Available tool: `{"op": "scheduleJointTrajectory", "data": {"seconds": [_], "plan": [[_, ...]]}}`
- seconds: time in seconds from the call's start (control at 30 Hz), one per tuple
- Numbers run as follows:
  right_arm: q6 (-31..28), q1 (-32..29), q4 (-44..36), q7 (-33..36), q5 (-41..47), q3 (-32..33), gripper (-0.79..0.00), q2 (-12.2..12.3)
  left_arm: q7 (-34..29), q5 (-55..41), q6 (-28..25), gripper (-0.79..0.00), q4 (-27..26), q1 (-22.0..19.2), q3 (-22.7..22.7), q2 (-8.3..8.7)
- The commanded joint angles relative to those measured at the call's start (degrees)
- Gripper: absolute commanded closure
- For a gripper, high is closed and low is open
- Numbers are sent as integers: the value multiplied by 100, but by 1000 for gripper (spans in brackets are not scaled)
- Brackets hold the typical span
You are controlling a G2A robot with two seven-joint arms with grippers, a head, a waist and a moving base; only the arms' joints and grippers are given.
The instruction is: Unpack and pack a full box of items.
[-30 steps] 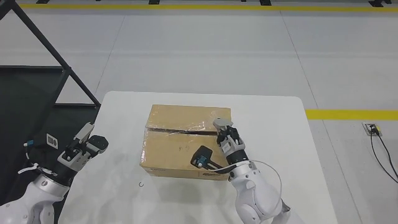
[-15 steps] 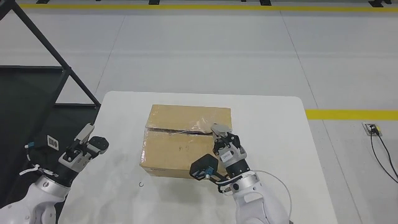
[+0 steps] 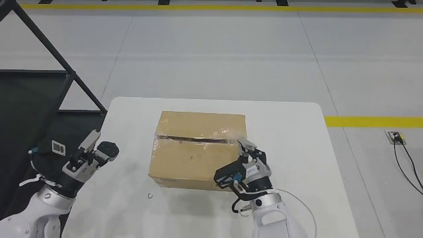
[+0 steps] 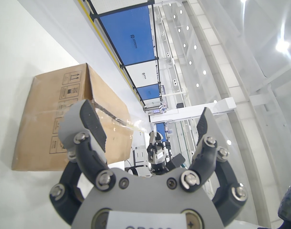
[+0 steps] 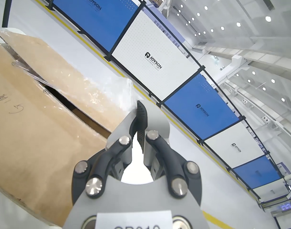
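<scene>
- Bright, even light all round; the floor [image 3: 211,46] and table [image 3: 291,125] come out nearly white in the top view.
- The light falls from above, from rows of round ceiling lamps [image 5: 268,18] seen in both wrist views. Two in the left wrist view flare into starbursts with long streaks.
- Shadows are soft and faint, with a thin one on the table along the box's [image 3: 192,155] near side.
- The clear tape [image 5: 107,89] glints with small sparkles.
- Both wrist views bend strongly towards the edges, so the straight wall panels [image 5: 157,63] curve.
</scene>
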Motion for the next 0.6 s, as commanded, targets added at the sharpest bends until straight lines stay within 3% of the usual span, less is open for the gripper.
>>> {"op": "scheduleJointTrajectory", "data": {"seconds": [0.0, 0.1, 0.57], "plan": [[-25, -23, 39, -9, 76, 34, 0, -9, -135, -9, -43, -785, -6, -99, 75, 18], [-165, 1, 88, 90, 40, 44, 0, -17, -278, 60, 9, -785, -28, -253, 166, 49], [-168, -51, 81, 60, 66, 79, 0, -19, -393, 33, 27, -785, 99, -168, 130, 77]]}}
